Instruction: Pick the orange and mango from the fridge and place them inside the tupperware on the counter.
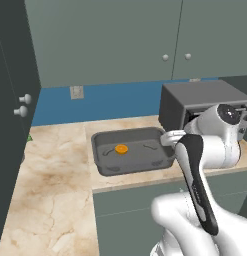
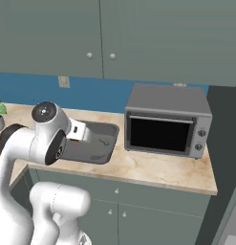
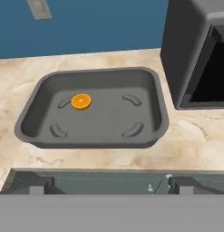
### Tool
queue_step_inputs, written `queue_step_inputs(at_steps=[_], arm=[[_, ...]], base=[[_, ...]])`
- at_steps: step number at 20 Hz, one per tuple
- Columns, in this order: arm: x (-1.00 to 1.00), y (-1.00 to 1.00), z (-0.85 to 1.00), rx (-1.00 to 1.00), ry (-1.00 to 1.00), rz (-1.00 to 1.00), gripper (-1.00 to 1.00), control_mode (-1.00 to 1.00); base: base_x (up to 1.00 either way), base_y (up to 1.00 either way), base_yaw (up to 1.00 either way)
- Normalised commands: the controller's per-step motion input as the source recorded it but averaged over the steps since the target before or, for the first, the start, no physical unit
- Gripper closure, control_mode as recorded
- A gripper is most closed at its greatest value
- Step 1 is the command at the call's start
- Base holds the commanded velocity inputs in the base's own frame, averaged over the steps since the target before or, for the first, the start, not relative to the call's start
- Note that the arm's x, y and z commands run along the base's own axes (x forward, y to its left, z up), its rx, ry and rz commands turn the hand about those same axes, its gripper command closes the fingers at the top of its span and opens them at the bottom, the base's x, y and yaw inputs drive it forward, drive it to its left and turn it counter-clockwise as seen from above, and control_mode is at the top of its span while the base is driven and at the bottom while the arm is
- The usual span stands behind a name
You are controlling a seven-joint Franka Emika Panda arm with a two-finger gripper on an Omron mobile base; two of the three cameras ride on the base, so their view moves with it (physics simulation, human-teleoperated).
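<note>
The orange (image 3: 81, 101) lies inside the dark grey tupperware (image 3: 27, 123), toward its back left corner; from the left base it is the orange (image 1: 121, 149) in the tupperware (image 1: 98, 162). The tub rests on the beige counter (image 1: 50, 190). My gripper (image 3: 111, 185) hovers above the counter's front edge, just in front of the tub, and looks down into it. It is open, fingertips (image 3: 37, 184) wide apart, with nothing between them. From the right base, my arm covers the left part of the tupperware (image 2: 104, 141). The mango and the fridge are out of view.
A boxy grey microwave (image 2: 167, 124) stands right of the tub, close to its right rim (image 3: 190, 54). Blue backsplash with an outlet (image 1: 76, 92) runs behind. Upper cabinets hang overhead. A tall dark panel (image 2: 227, 143) rises at the far right.
</note>
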Motion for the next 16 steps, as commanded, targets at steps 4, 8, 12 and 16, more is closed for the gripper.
queue_step_inputs(at_steps=[4, 8, 12, 16], arm=[[-0.53, -0.03, 0.66, 0.0, 0.0, 0.0, -1.0, -1.0], [-0.33, 0.0, 0.22, -0.03, 0.04, 0.0, -1.0, -1.0], [-0.33, 0.0, 0.0, -0.06, 0.04, 0.0, -1.0, 1.0], [0.0, 0.0, 0.0, 0.0, 0.0, 0.0, -1.0, 1.0]], base=[[0.0, 0.0, 0.0], [0.0, 0.0, 0.0], [-0.17, 0.0, 0.0], [-0.85, -0.14, -0.03]])
